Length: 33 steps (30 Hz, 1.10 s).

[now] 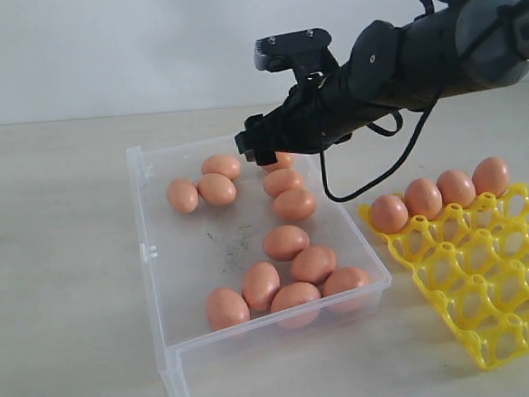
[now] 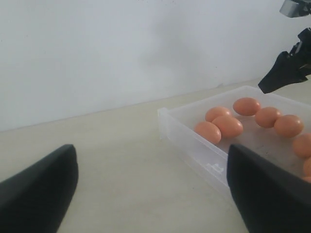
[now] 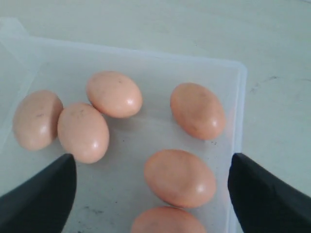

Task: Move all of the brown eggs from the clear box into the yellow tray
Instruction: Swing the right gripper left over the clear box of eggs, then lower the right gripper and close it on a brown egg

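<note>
The clear box (image 1: 146, 252) lies at the centre of the table, with several brown eggs (image 1: 286, 241) loose on its floor. At the right, the yellow tray (image 1: 490, 301) carries several brown eggs (image 1: 422, 196) along its far row. My right gripper (image 1: 259, 149) hovers open above the box's far end. In its wrist view the gripper (image 3: 151, 158) has two eggs (image 3: 180, 177) below and between its wide-apart fingers (image 3: 262, 194), untouched. My left gripper (image 2: 150, 150) stands open over bare table beside the box wall (image 2: 194, 145); it is out of the exterior view.
The right arm (image 1: 418, 56) and its dangling black cable (image 1: 372, 182) reach over the gap between box and tray. Bare tabletop (image 1: 60, 267) lies left of the box. A white wall (image 1: 99, 46) stands behind the table.
</note>
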Tool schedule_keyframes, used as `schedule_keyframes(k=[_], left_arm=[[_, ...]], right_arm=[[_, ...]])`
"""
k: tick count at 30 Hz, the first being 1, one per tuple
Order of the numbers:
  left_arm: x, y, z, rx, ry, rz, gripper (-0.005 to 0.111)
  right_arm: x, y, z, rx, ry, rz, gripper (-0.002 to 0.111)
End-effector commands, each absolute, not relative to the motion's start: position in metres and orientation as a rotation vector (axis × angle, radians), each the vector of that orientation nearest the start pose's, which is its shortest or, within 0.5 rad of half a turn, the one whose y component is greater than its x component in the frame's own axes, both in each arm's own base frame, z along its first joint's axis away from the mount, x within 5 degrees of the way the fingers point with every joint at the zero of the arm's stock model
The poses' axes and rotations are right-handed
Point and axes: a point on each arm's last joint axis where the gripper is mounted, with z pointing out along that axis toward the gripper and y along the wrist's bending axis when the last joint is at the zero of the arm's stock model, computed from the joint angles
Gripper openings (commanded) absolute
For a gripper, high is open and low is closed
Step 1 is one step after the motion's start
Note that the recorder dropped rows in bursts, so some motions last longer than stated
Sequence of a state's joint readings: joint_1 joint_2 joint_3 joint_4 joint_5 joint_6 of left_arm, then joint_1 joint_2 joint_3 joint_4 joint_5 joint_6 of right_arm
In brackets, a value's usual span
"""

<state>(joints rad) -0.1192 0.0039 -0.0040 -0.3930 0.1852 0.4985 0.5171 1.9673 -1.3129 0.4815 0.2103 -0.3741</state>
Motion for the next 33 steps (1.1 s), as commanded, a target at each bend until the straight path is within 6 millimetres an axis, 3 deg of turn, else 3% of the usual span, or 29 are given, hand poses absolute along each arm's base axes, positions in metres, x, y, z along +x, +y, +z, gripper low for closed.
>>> schedule_keyframes(k=[1, 4, 7, 12, 19, 29, 33], left_arm=[[0.055, -0.013, 0.198, 0.235, 1.631, -0.079, 0.078], [0.055, -0.013, 0.198, 0.235, 1.631, -0.079, 0.078], [0.055, -0.013, 0.198, 0.235, 1.631, -0.079, 0.078], [0.055, -0.013, 0.198, 0.235, 1.631, -0.079, 0.078], [0.055, -0.013, 0.198, 0.235, 1.631, -0.079, 0.078], [0.055, -0.013, 0.198, 0.235, 1.631, -0.079, 0.078], [0.055, -0.013, 0.198, 0.235, 1.631, -0.079, 0.078]], right_arm=[[0.370, 0.220, 0.195, -0.584, 2.318, 0.423, 0.075], [0.359, 0.220, 0.187, -0.959, 2.318, 0.362, 0.075], [0.349, 0.217, 0.181, -1.200, 2.336, 0.325, 0.075], [0.344, 0.206, 0.175, -1.431, 2.341, 0.166, 0.075], [0.339, 0.211, 0.175, -1.534, 2.300, 0.165, 0.075], [0.315, 0.252, 0.178, -1.744, 2.102, 0.138, 0.075], [0.316, 0.256, 0.178, -1.662, 2.129, 0.152, 0.066]])
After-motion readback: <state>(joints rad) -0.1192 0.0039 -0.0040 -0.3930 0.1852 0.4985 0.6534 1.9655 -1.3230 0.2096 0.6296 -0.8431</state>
